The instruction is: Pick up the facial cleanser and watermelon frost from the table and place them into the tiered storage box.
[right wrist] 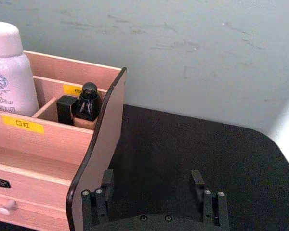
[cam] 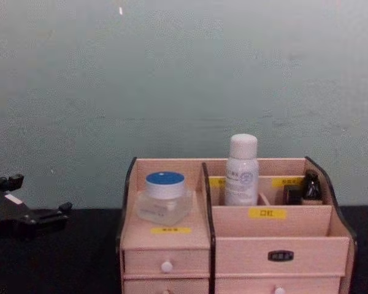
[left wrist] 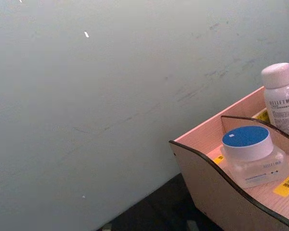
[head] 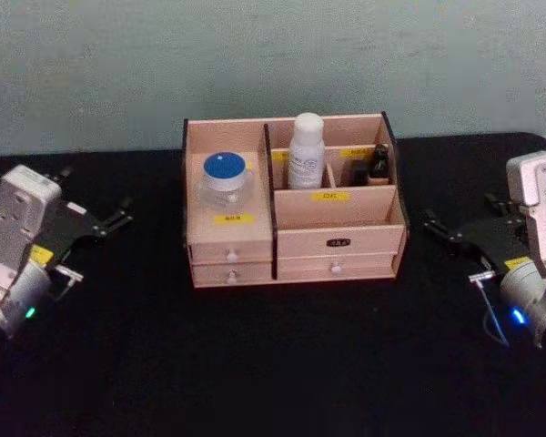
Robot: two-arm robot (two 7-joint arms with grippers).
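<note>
The tiered storage box (head: 341, 238) stands mid-table against the wall. The facial cleanser (head: 306, 150), a white bottle, stands upright in its back middle compartment (cam: 241, 171). The watermelon frost (head: 224, 177), a clear jar with a blue lid, sits on the box's left shelf (cam: 164, 196). My left gripper (head: 96, 205) hovers open to the left of the box, holding nothing. Open too, my right gripper (head: 460, 218) is to the right of the box, and nothing lies between its fingers (right wrist: 151, 185). The left wrist view shows the jar (left wrist: 250, 154) and bottle (left wrist: 282, 98) inside the box (left wrist: 216, 192).
A small dark bottle (head: 379, 164) stands in the box's back right compartment (right wrist: 88, 103). The black table (head: 273, 364) stretches in front of the box and to both sides. A pale wall (cam: 172, 73) rises right behind the box.
</note>
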